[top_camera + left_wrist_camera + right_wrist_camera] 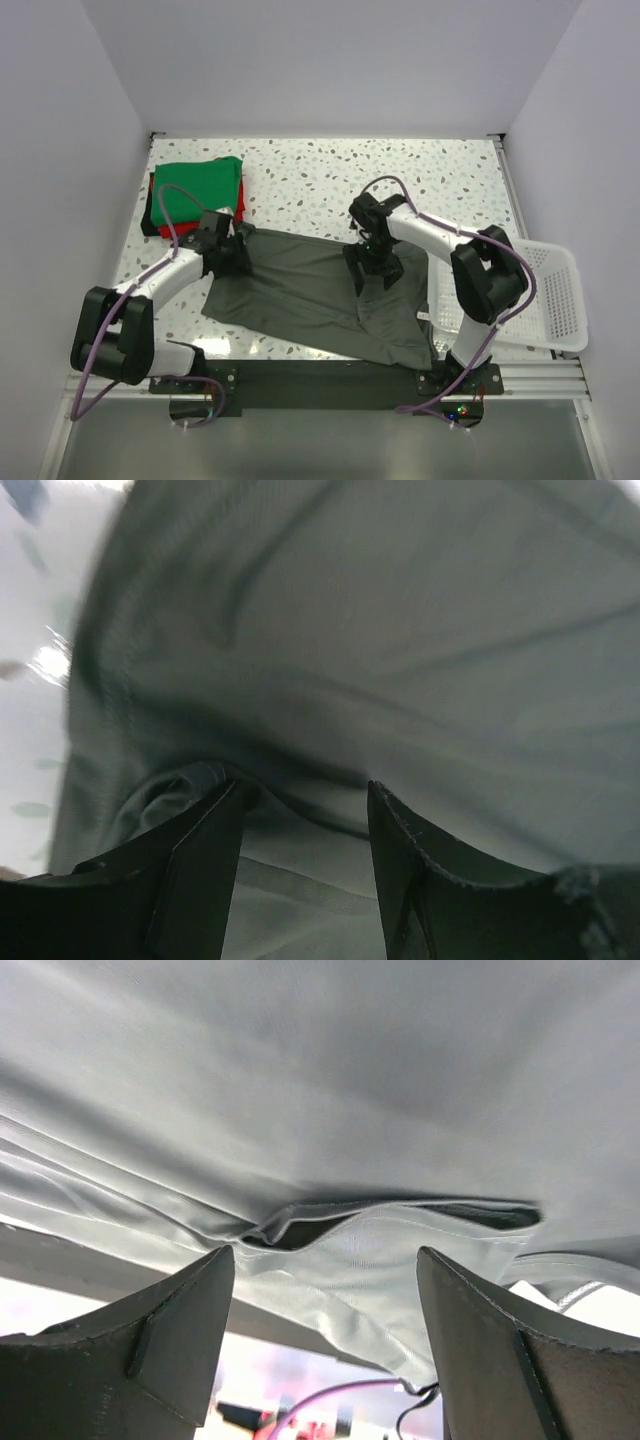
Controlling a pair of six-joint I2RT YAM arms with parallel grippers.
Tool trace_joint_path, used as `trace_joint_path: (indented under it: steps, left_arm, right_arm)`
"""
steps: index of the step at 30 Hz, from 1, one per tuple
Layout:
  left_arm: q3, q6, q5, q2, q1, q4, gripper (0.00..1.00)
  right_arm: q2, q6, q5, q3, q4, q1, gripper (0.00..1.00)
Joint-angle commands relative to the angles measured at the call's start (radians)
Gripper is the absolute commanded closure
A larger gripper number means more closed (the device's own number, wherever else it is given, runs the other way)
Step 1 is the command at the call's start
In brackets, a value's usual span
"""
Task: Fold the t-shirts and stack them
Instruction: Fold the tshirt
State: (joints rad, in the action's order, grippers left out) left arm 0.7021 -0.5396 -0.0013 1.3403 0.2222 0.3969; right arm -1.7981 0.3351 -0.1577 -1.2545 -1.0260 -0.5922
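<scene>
A large charcoal-grey t-shirt (300,290) lies spread across the middle of the table, its lower right part doubled over. My left gripper (238,252) sits at the shirt's upper left corner. In the left wrist view it (304,788) is open, with a cloth fold bunched against the left finger (200,860). My right gripper (375,270) rests over the shirt's right half. It (325,1252) is open above a layered hem (380,1225), gripping nothing. A folded green t-shirt (195,190) lies on a folded red one (241,200) at the back left.
A white mesh basket (555,300) hangs over the table's right edge, beside the right arm. The speckled table (330,180) is walled on the left, back and right. A dark rail (320,375) carries both arm bases at the near edge.
</scene>
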Motion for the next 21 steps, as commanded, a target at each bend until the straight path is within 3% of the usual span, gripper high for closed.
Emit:
trace_joint_path:
  steps: [1, 9, 21]
  left_arm:
    - [-0.081, -0.114, 0.13, 0.028, 0.005, -0.141, 0.43]
    - [-0.164, -0.168, 0.081, 0.076, 0.005, -0.08, 0.43]
    - [-0.21, -0.255, 0.06, -0.099, 0.006, 0.126, 0.43]
  right_arm:
    - [0.046, -0.01, 0.096, -0.08, -0.045, 0.009, 0.23]
    - [0.006, 0.019, 0.17, -0.184, 0.046, 0.109, 0.23]
    - [-0.121, 0.007, 0.217, -0.336, 0.208, 0.262, 0.23]
